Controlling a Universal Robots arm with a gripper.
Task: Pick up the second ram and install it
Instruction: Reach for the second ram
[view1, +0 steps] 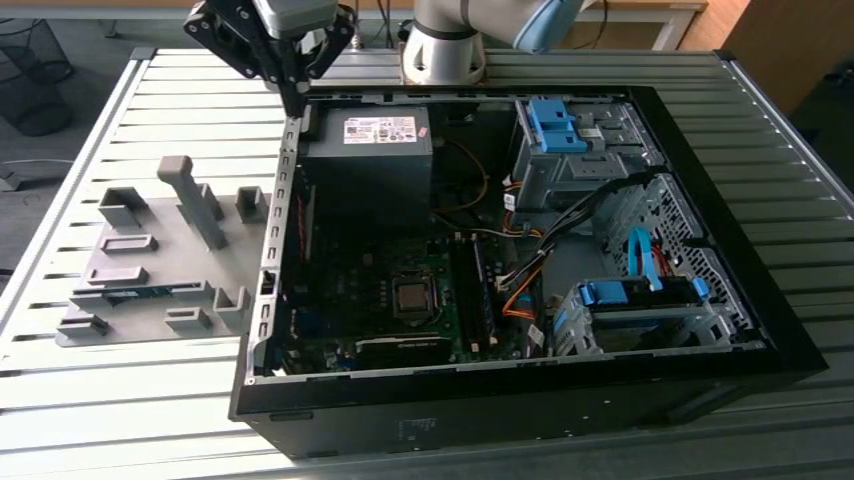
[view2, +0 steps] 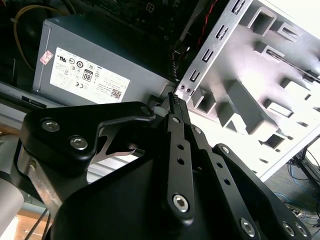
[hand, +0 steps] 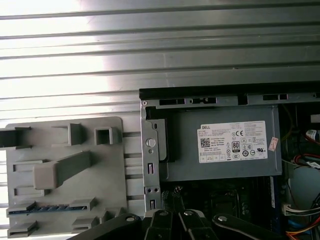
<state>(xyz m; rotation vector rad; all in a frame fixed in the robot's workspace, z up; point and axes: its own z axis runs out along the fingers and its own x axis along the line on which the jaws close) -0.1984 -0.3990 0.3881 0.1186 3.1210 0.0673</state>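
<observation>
The second ram (view1: 138, 293) stands on edge in a slot of the grey holder plate (view1: 160, 215), on the exterior view's left beside the open computer case (view1: 534, 400). In the first wrist view the ram (hand: 45, 209) is a blue-green strip near one end of the plate (hand: 100, 200). My gripper (view1: 295, 106) hangs over the case's far corner, by the power supply (view1: 367, 150), well away from the ram. Its thin fingers meet at the tips (view2: 173, 98) and hold nothing. Those tips (hand: 172, 194) point down at the case's side wall. Another stick (view1: 477, 290) stands edge-on in the motherboard.
The case stands on a slatted metal table (view1: 134, 390). Tall grey blocks (view1: 194, 200) rise from the holder plate. Blue drive cages (view1: 567, 135) and orange cables (view1: 521, 290) fill the case's right side. The arm's base (view1: 447, 50) stands behind the case.
</observation>
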